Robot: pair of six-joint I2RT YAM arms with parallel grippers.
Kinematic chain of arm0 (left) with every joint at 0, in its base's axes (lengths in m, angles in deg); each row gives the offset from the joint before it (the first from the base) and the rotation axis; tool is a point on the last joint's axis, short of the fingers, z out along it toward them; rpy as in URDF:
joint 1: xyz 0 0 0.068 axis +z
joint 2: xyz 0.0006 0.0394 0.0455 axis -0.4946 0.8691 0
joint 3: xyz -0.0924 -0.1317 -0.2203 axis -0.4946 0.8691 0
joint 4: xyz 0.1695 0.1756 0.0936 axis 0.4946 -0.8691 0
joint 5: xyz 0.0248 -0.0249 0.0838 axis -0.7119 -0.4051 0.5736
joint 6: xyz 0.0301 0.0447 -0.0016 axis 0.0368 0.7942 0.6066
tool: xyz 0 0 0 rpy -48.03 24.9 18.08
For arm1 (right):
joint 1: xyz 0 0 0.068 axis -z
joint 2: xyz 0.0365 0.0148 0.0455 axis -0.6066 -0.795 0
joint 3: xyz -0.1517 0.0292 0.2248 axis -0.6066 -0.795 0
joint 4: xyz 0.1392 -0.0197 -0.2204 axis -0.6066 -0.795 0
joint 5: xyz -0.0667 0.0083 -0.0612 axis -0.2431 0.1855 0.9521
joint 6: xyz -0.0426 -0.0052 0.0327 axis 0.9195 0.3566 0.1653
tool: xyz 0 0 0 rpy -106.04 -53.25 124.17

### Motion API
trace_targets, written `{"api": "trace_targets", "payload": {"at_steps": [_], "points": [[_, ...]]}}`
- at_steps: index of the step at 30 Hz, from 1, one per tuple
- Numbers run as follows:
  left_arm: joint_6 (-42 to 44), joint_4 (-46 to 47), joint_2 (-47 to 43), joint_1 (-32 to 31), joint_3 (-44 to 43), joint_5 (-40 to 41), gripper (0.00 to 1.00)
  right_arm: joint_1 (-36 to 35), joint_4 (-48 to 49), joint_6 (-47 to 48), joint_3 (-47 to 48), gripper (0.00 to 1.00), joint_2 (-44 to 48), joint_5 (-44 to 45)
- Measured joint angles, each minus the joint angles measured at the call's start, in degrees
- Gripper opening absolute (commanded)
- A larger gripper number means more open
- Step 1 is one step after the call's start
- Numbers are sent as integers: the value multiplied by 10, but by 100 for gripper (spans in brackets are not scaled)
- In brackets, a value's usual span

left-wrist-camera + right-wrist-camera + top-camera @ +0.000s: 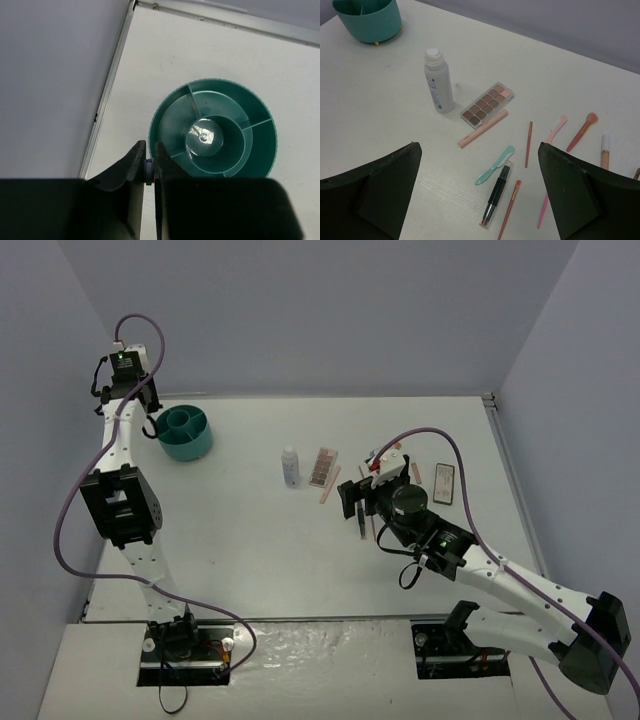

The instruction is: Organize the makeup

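Tub (pixel 167 117) lies under closed left end effector (pixel 149 149); right end effector (pixel 479 150) gapes above sticks (pixel 497 192).

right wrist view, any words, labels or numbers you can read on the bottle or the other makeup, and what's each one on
No text can be read in any view.
white bottle: a patch of blue print on its side, too small and blurred to read.
palette: no lettering shows.
teal tub: no lettering shows.
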Motion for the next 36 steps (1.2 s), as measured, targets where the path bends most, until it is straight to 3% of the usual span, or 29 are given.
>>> {"api": "trace_targets", "payload": {"at_steps": [11,17,31,36], "points": [[1,37,8,0,-15,-37,0,0,0,0,-1,100,-7,-14],[1,33,62,1,-58,-42,2,0,3,0,-3,100,-7,-15],[-4,9,122,1,-75,-43,41,0,3,0,-8,100,-19,-14],[-8,4,115,1,-76,-43,48,0,-3,0,-8,100,-20,-8]]}}
